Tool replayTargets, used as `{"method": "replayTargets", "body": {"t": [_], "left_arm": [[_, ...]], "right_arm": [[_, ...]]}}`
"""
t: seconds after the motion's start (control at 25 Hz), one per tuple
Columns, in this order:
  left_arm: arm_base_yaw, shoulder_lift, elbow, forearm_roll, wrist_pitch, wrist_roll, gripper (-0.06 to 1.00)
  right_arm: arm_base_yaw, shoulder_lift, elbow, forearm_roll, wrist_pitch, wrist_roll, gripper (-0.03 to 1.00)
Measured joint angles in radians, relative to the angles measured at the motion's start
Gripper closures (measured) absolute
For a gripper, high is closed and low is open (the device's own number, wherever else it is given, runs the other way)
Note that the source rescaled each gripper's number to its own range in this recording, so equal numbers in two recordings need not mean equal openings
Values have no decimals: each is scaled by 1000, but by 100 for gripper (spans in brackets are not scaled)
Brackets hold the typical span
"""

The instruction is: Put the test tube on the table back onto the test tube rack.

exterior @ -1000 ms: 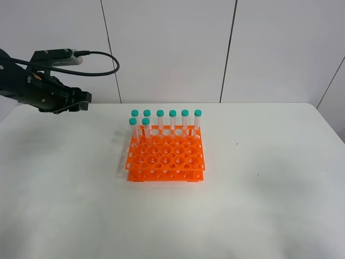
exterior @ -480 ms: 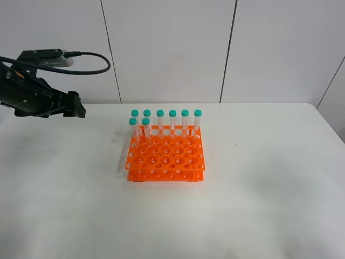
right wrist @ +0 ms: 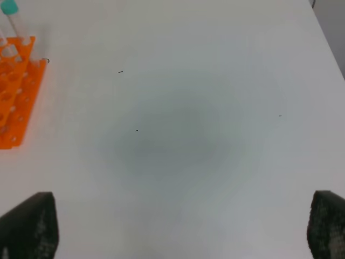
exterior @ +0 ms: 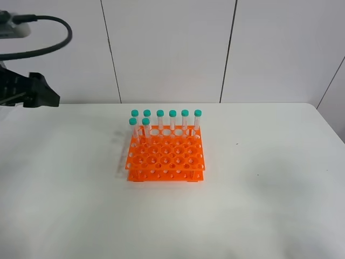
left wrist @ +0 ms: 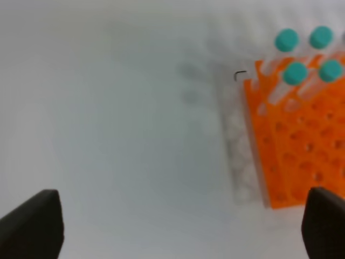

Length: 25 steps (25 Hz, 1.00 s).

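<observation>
The orange test tube rack stands mid-table, and it also shows in the wrist views. Several teal-capped test tubes stand upright along its far rows, and some of them show in the left wrist view. I see no test tube lying on the table. My left gripper hovers at the far left, well away from the rack. In its own view the left gripper is open and empty. My right gripper is open and empty over bare table to the right of the rack.
White wall panels rise behind the table's far edge. The table's right edge shows in the right wrist view. A black cable loops above the left arm.
My left arm has drawn back to the left, away from the rack, until it is partly out of the exterior view. The rack and tubes have not moved.
</observation>
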Motion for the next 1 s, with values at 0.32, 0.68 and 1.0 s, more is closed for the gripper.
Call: {"method": "replayTargets", "body": {"t": [0.32, 0.68, 1.0], "left_arm": [[0, -342, 11, 0, 312, 0, -6], [0, -693, 81, -1, 448, 0, -6], [0, -935, 298, -3, 459, 0, -6]], "right_arm": [[0, 0, 0, 0, 0, 0, -3], [0, 0, 0, 0, 0, 0, -3], [0, 0, 0, 0, 0, 0, -3]]}}
